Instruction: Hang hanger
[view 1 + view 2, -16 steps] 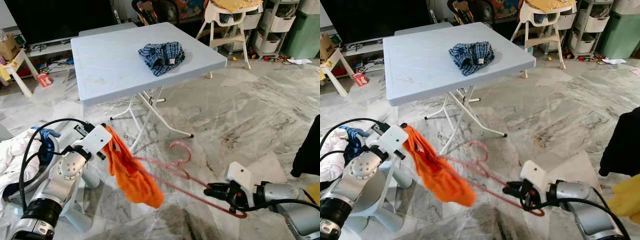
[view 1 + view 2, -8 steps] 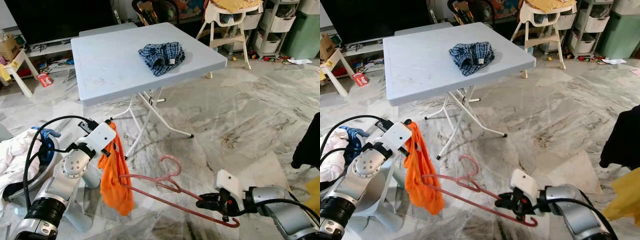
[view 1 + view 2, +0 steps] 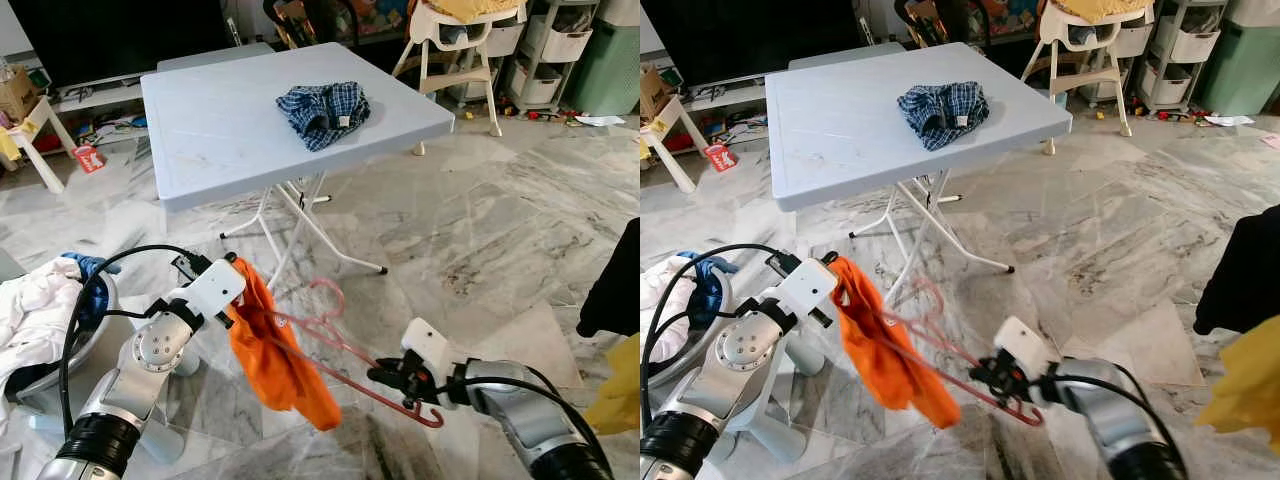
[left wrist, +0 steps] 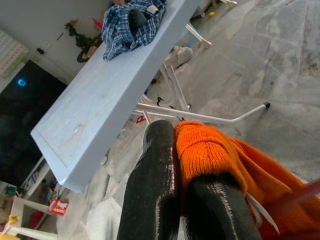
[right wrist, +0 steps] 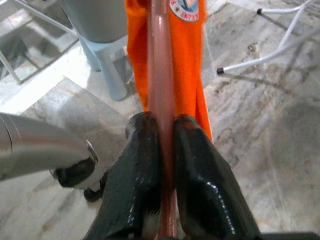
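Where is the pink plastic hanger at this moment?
In the left eye view, the pink plastic hanger hangs low over the marble floor, between the right gripper and the orange garment.

The pink plastic hanger (image 3: 345, 352) hangs in the air below the front edge of the folding table (image 3: 230, 130), tilted, hook toward the table, one end threaded into an orange knitted garment (image 3: 278, 355) that droops from it above the floor

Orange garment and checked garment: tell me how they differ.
The orange garment has a round badge, hangs pinched in the left hand and is half threaded on the pink hanger held by the right hand. The checked garment is blue plaid and lies crumpled on the table, untouched. Both are cloth.
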Tool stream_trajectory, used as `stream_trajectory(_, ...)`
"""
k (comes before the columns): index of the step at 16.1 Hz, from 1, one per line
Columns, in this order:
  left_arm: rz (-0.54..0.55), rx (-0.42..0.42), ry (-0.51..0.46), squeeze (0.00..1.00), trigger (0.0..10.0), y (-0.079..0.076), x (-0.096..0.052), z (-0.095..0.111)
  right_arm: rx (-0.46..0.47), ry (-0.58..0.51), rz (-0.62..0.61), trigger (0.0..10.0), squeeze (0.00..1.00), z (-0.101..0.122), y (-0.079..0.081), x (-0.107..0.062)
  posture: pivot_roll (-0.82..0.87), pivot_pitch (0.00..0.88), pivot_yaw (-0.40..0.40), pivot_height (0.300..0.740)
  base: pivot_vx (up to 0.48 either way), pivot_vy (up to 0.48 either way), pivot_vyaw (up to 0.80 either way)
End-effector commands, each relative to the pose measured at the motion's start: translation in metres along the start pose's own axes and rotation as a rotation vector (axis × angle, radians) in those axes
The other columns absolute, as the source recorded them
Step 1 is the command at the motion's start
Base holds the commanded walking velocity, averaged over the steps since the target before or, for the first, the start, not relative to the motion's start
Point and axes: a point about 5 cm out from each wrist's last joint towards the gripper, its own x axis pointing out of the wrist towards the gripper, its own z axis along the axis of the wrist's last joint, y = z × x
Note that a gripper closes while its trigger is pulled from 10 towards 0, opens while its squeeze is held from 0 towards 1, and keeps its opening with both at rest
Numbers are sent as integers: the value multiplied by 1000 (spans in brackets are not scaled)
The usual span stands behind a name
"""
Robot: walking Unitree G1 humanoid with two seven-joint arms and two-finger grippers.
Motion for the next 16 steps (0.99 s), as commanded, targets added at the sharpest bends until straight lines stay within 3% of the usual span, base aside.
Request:
stream_trajectory(1,12,18,-4,0,10000,5,-1,3,-10,-23,-46,10000,0,9,-7,2,-69,0,96,740,0,0,0)
stream_trajectory(3,23,21,0,0,10000,6,-2,2,2,-5,-81,10000,0,8,-8,8,-68,0,99,740,0,0,0)
stream_trajectory(5,42,22,12,0,10000,9,-2,2,16,16,-24,10000,0,5,2,15,-66,0,97,740,0,0,0)
stream_trajectory(9,86,66,77,0,10000,20,-4,-8,-19,73,102,10000,0,-9,12,5,-63,0,100,740,0,0,0)
stream_trajectory(11,133,50,103,0,10000,29,-3,-10,-67,180,76,10000,0,-27,4,-8,-63,0,102,740,0,0,0)
stream_trajectory(16,119,44,105,0,10000,25,-2,-8,-146,358,-89,10000,0,-47,-22,-31,-67,0,108,740,0,0,0)
